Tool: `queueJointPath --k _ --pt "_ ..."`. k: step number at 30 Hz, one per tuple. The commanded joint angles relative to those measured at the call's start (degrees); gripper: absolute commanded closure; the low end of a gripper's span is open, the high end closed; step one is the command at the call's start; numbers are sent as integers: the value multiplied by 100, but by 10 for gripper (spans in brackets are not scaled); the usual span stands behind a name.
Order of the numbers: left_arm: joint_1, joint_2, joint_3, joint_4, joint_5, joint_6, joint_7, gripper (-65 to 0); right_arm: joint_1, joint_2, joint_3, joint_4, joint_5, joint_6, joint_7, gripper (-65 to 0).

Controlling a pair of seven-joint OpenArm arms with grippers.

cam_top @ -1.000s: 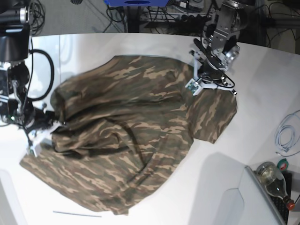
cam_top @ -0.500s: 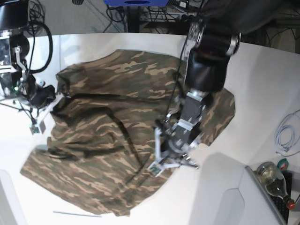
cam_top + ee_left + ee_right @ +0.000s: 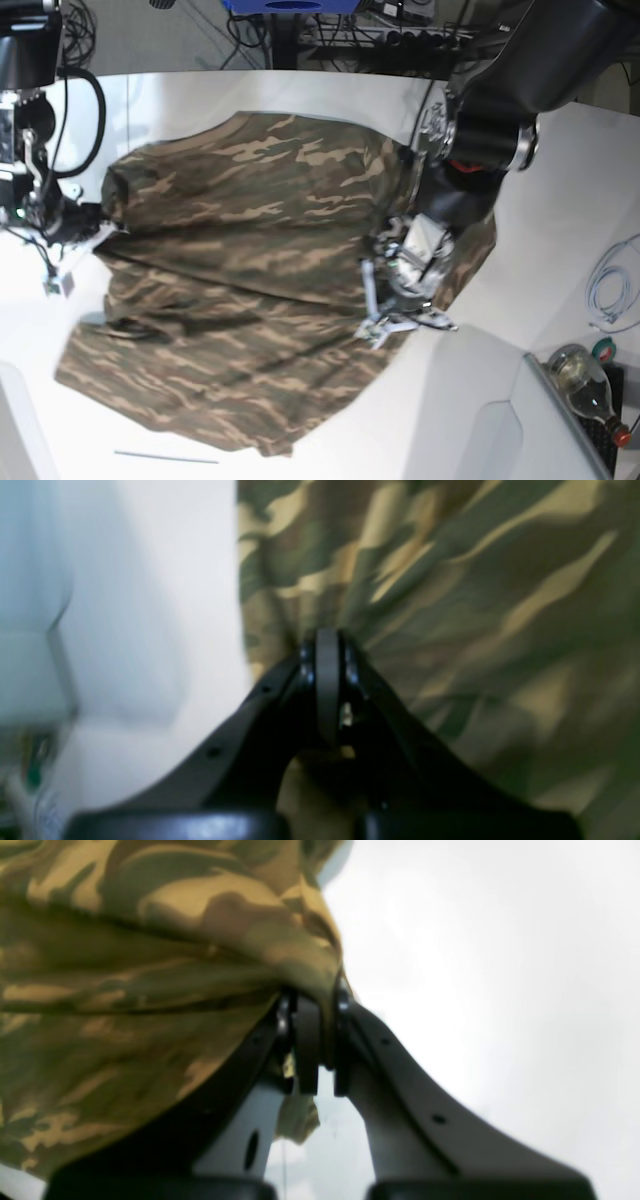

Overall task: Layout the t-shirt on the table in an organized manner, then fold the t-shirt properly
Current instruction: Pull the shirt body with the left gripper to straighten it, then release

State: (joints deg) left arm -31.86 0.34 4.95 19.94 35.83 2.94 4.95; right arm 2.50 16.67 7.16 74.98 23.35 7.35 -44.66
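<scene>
The t-shirt (image 3: 240, 270) lies spread over the middle of the table (image 3: 560, 200), its camouflage cloth stretched into long ridges that run between the two arms, so this looks like the laying-out stage, not yet the fold.

The right gripper (image 3: 312, 1010) sits at about 9 o'clock of the garment in the base view. Its wrist camera shows the jaws pressed together on a bunched corner of cloth, a small tail of fabric hanging below the pinch. That corner is held down at the white surface while the cloth is pulled taut.

The left gripper (image 3: 327, 665) is at about 3 o'clock of the shirt, near its edge. Its jaws are also clamped tight with fabric fanning out from the tips in radial creases, a sign of tension at the grasp. The wrist picture is blurred, so how much cloth is caught is hard to tell.

With opposite edges held, the two arms can draw the body flat. The lower hem at 6 o'clock is rumpled and will likely need smoothing.

A coiled white cable (image 3: 610, 290) and a glass bottle (image 3: 585, 385) lie well apart at 4 o'clock.
</scene>
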Motion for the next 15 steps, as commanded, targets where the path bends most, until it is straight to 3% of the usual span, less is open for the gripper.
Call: queueJointPath --k 1,4,9,12,15 --pt "271 -188 -25 340 -10 -61 643 0 352 96 9 -135 -10 -10 242 -2" --pt "1159 -531 -77 1737 -54 -70 1153 0 967 122 -430 -856 -10 -1 568 -2" --pt "2742 -636 -86 4023 -54 -70 1777 0 2031 131 -1292 -2034 -10 -1 1095 -2" --pt "3436 -583 -77 5087 -63 -70 2103 0 2541 96 -1977 -2544 -10 -1 1543 -2" --pt "3744 -302 -113 5755 -63 -70 2314 0 2981 -1 -2584 -2957 -1 -1 1957 -2"
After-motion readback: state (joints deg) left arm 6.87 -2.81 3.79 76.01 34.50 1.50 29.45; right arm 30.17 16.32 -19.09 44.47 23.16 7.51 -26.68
